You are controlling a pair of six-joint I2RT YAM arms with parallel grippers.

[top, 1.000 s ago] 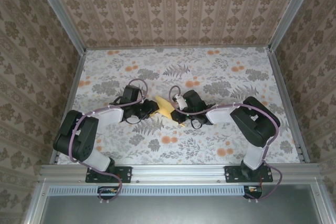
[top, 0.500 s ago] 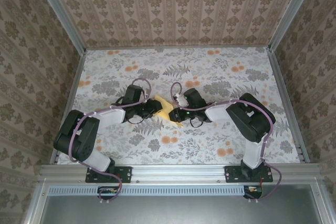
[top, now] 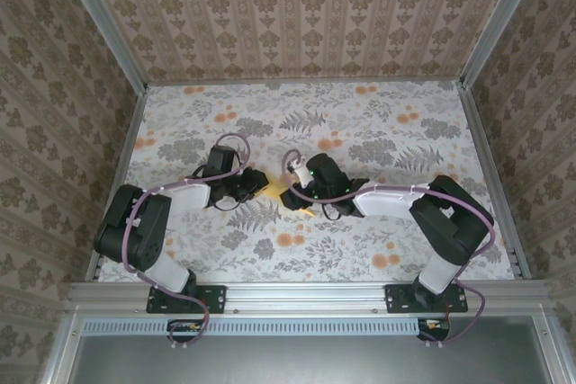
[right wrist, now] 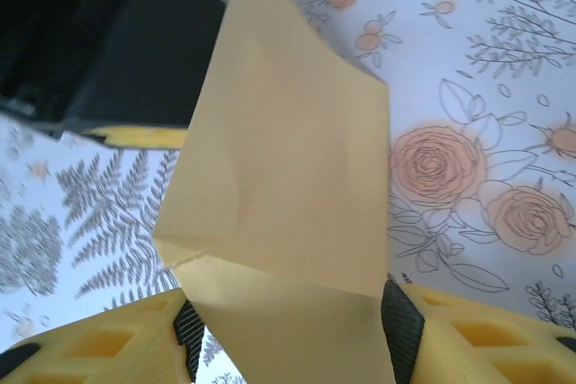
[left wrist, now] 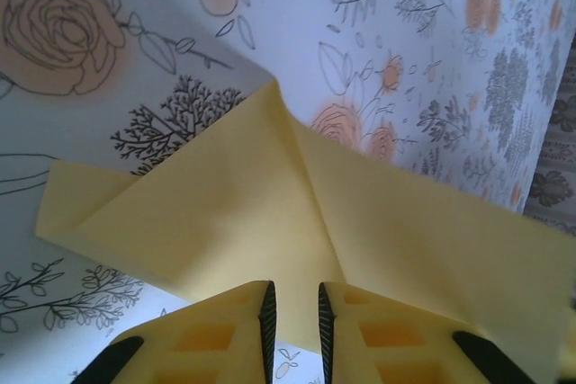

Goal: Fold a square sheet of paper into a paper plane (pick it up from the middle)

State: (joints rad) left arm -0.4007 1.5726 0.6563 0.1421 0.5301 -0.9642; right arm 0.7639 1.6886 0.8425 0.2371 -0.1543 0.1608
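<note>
Pale-yellow sheet of paper (left wrist: 297, 213), partly folded, sits mid-table, long axis running gripper to gripper; left gripper (left wrist: 294, 321) is nearly pressed together at its edge, pinch unclear; right gripper (right wrist: 288, 334) straddles it, spread

My table (top: 387, 132), printed with grey ferns and orange flowers, has the folded paper (left wrist: 270, 213) near its middle; whether it touches I cannot tell.

Soft, even overhead light here, tabletop (top: 360, 123) bright, just faint shadows under the arms (top: 193, 195). Wrist shots are close-up: folded yellow paper (left wrist: 297, 222) fairly sharp, near bottom edge blurry, and a dark smear top-left in the right one, probably out of focus.
</note>
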